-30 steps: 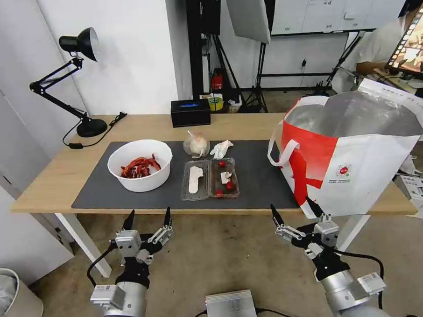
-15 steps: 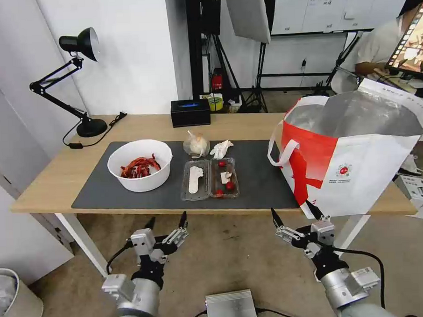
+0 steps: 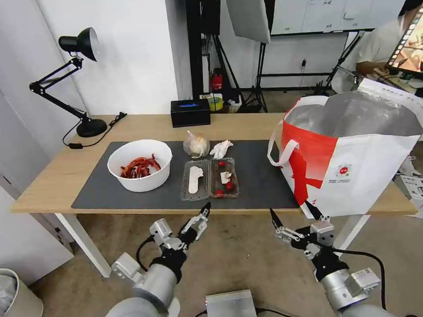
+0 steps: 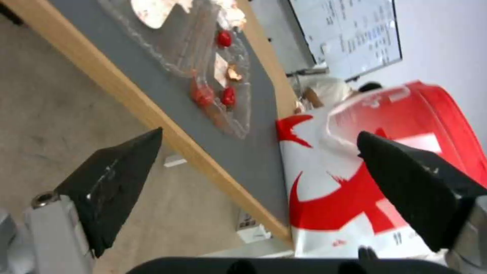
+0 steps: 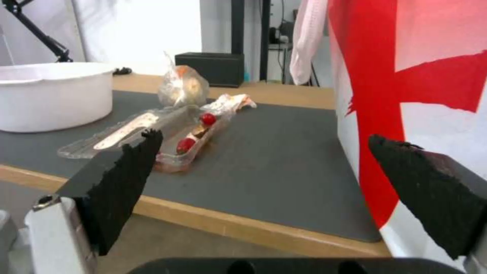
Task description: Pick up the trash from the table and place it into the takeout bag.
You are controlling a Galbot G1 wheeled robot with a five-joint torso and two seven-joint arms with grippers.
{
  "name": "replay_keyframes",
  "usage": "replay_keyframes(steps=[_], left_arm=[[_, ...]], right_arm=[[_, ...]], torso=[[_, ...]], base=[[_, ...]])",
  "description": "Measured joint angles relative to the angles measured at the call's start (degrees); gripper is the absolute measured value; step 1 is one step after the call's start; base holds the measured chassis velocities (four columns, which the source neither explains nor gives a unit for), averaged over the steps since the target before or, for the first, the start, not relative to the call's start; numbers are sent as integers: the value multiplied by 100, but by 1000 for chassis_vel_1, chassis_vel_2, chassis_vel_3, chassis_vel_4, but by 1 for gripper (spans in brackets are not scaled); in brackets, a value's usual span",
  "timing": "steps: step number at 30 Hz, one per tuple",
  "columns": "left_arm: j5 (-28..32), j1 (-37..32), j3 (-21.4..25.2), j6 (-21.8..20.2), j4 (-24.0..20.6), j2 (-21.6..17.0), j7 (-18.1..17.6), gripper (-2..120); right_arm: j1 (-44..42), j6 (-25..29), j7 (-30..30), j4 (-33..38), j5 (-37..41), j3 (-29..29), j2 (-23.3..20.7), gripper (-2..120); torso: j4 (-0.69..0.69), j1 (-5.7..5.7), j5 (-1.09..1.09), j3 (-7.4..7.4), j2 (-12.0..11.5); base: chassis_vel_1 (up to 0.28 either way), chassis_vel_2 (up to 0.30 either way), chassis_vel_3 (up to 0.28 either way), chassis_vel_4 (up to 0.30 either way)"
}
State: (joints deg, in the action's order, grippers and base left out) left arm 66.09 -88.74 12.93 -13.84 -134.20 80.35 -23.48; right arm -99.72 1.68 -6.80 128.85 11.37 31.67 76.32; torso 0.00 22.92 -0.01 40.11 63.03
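Light wood forms the long table [image 3: 247, 122] on white legs, and a large dark grey rectangular mat [image 3: 259, 184] covers its middle. On the left part of the mat stands the white round bowl of red scraps [image 3: 140, 171]. Just right of it lies the clear plastic clamshell tray with red bits [image 3: 209, 178], opened flat, near the table's near edge. Beyond the tray, toward the far side of the mat, sit the small knotted clear bag [image 3: 196, 144] and, just right of that, the crumpled white tissue [image 3: 220, 149]. At the table's right end stands the large boxy white and red takeout bag [image 3: 356, 157] with silver foil lining, its mouth open upward and a white loop handle hanging on its left side. A black rectangular box [image 3: 190, 112] rests at the far edge, and a black desk lamp [image 3: 79, 80] stands on the far left corner.

The left gripper [image 3: 195, 220] is raised in front of the table's near edge, just below the clamshell tray, its jaws spread apart and holding nothing; the left wrist view shows the tray [image 4: 203, 64] and the bag [image 4: 385, 152] between its black fingertips [image 4: 116, 179]. The right gripper [image 3: 293, 218] hangs at about the same height, in front of the near edge below the bag's left corner, jaws also released and empty.
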Motion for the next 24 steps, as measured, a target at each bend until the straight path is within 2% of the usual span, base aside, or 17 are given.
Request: replay_keyframes(steps=[4, 13, 17, 24], left_arm=[[153, 248, -114, 231, 171, 148, -186, 100], [372, 851, -306, 340, 517, 359, -455, 100], [435, 1326, -441, 341, 945, 398, -740, 100], [406, 1798, -536, 355, 1472, 445, -935, 100]], right_arm=[[-8, -12, -14, -4, -142, -57, 114, 100], [-116, -13, -75, 18, -311, -48, 222, 100], [-150, -13, -85, 31, -355, -26, 265, 100], [-165, -10, -64, 31, -400, -19, 311, 100]], torso=[[0, 0, 1, 0, 0], [0, 0, 1, 0, 0], [0, 0, 1, 0, 0], [0, 1, 1, 1, -1]], base=[[0, 0, 0, 0], [0, 0, 0, 0], [0, 0, 0, 0], [0, 0, 0, 0]])
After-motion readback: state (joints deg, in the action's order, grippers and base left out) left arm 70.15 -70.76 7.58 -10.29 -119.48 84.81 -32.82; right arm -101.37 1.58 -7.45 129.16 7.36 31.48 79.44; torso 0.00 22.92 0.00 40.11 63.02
